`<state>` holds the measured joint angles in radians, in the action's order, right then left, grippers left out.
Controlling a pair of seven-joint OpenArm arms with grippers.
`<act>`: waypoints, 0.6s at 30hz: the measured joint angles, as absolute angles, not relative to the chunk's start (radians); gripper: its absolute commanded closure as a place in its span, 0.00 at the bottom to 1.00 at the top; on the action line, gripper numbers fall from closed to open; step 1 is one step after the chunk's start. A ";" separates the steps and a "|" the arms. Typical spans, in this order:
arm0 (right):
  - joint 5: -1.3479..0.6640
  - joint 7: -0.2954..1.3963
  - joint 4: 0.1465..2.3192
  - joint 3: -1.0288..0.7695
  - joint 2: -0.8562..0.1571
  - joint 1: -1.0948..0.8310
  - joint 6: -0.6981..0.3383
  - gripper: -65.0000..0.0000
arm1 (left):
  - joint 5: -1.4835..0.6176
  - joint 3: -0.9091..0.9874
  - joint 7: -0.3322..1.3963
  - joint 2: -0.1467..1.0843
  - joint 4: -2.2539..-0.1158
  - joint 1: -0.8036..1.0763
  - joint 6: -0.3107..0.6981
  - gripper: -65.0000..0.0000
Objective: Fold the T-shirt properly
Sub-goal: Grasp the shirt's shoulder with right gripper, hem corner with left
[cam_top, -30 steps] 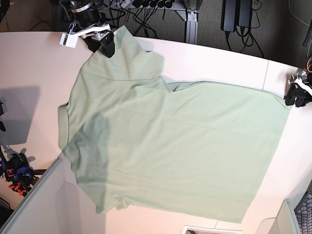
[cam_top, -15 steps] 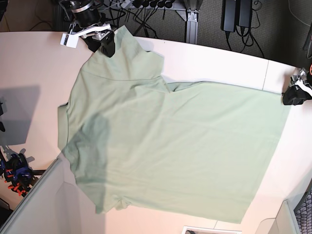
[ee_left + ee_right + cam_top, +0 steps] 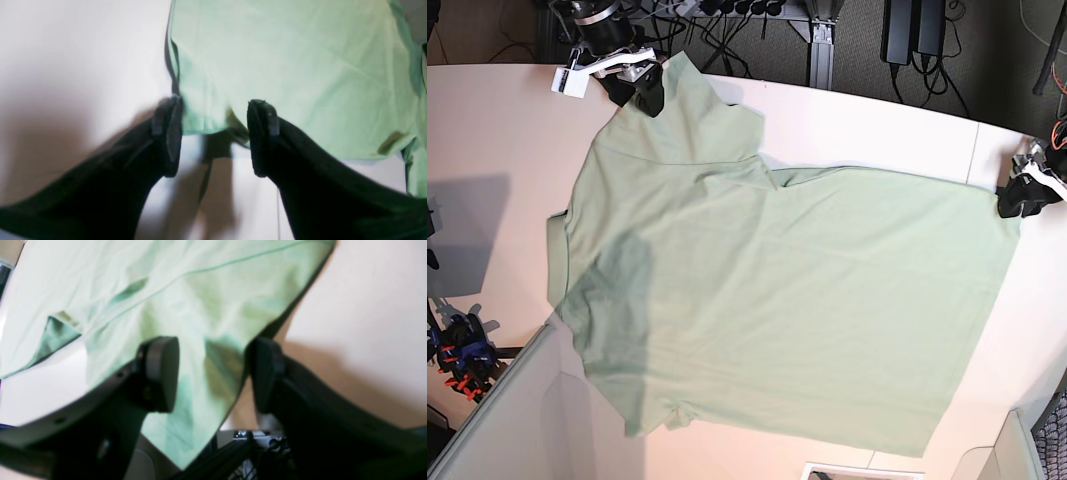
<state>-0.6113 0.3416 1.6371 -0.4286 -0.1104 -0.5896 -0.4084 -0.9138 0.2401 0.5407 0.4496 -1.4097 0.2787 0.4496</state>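
Lying spread flat across the white table (image 3: 517,120), the T-shirt (image 3: 777,300) awaits its first fold, with the left gripper (image 3: 215,138) parted astride a hem corner and the right gripper (image 3: 213,373) parted over a sleeve edge, so both must next close on cloth before lifting.

A pale table (image 3: 867,125) is lying under everything. Dark cables (image 3: 727,25) are hanging beyond its 12 o'clock edge, and colourful clamps (image 3: 462,355) are sitting at 8 o'clock.
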 measured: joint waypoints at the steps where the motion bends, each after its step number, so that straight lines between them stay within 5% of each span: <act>1: -0.611 0.342 1.637 -0.429 -0.111 -0.590 -0.408 0.47 | -0.913 0.237 0.539 0.447 -1.410 0.276 0.449 0.48; 3: -0.609 0.341 1.637 -0.429 -0.111 -0.589 -0.408 0.55 | -0.904 0.236 0.533 0.439 -1.410 0.271 0.449 0.58; 8: -0.572 0.347 1.636 -0.429 -0.110 -0.589 -0.400 1.00 | -0.817 0.232 0.484 0.432 -1.409 0.272 0.442 1.00; 18: -0.545 0.375 1.658 -0.434 -0.111 -0.590 -0.396 1.00 | -0.751 0.229 0.460 0.460 -1.407 0.283 0.538 1.00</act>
<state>-0.5449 0.3752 1.6577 -0.4335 -0.1108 -0.5900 -0.3962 -0.7513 0.2291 0.4599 0.4599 -1.4071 0.2829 0.5385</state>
